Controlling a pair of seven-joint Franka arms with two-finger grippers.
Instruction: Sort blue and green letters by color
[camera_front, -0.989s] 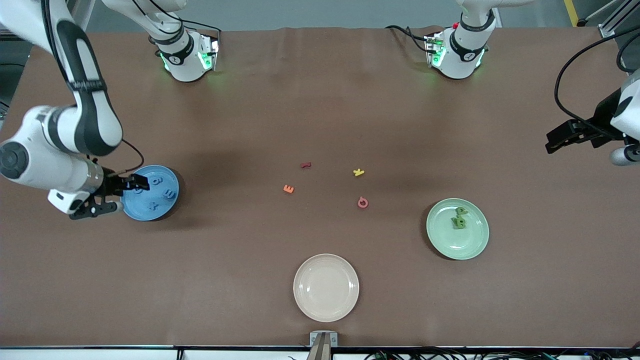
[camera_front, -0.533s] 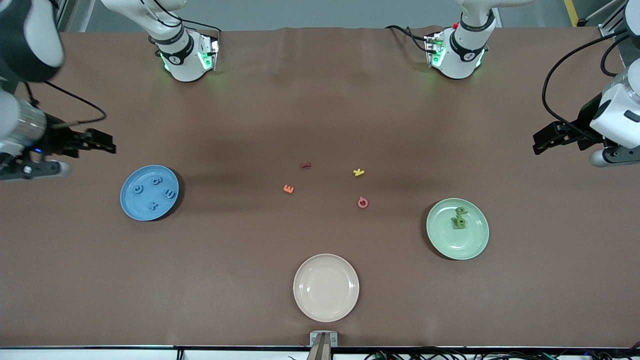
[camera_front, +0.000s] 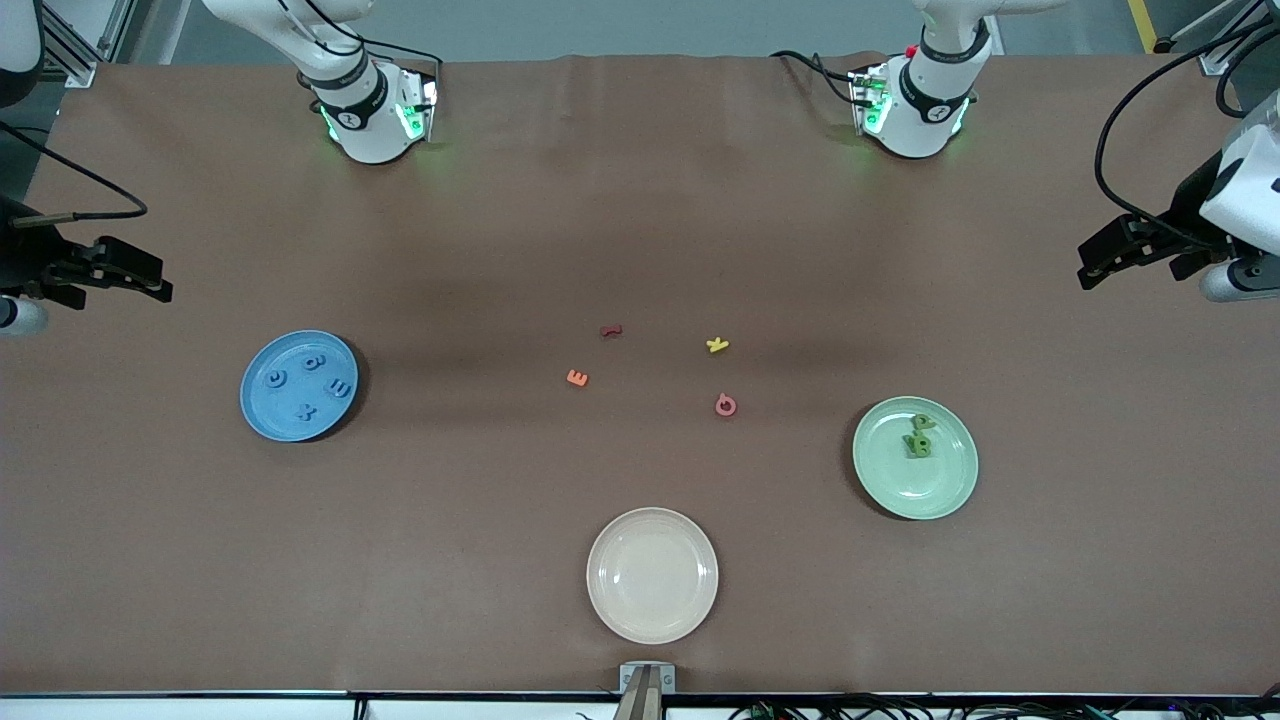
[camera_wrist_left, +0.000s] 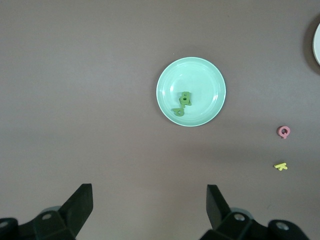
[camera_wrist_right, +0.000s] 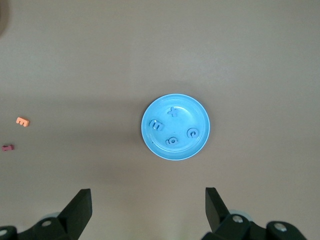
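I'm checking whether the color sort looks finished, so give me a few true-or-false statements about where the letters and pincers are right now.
1. Four blue letters lie on the blue plate. True.
2. The green letters lie on the cream plate. False: they are piled on the green plate; the cream plate holds nothing.
3. The right pincer holds a blue letter. False: it is open and holds nothing, up near the right arm's end of the table.
4. The orange letter, pink letter, yellow letter and dark red letter lie on the bare table. True.
5. The left pincer is open, up near the left arm's end. True.
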